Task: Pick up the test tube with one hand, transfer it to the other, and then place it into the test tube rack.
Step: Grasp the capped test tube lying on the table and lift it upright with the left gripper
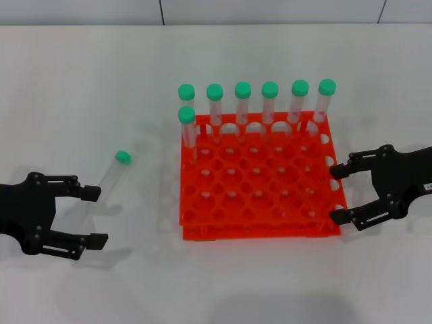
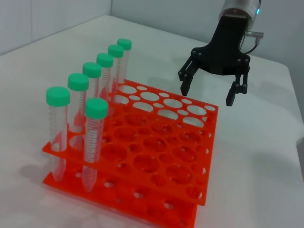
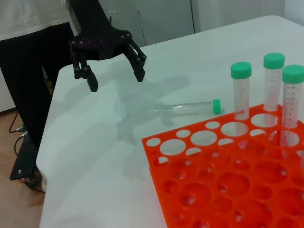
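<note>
The test tube [image 1: 110,175], clear with a green cap, lies flat on the white table left of the orange-red rack [image 1: 202,233]. My left gripper [image 1: 102,217] is open and empty, just in front of the tube's lower end, not touching it. My right gripper [image 1: 332,195], with a small white label, is open and empty at the rack's right edge. The right wrist view shows the lying tube [image 3: 187,107], the rack [image 3: 164,175] and the left gripper [image 3: 116,81] beyond the tube. The left wrist view shows the rack [image 2: 118,199] and the right gripper [image 2: 207,96] beyond it.
Several green-capped tubes [image 1: 243,101] stand upright along the rack's back row, and one more [image 1: 187,125] stands at the left of the second row. They also show in the left wrist view [image 2: 95,137]. The table's far edge meets a wall.
</note>
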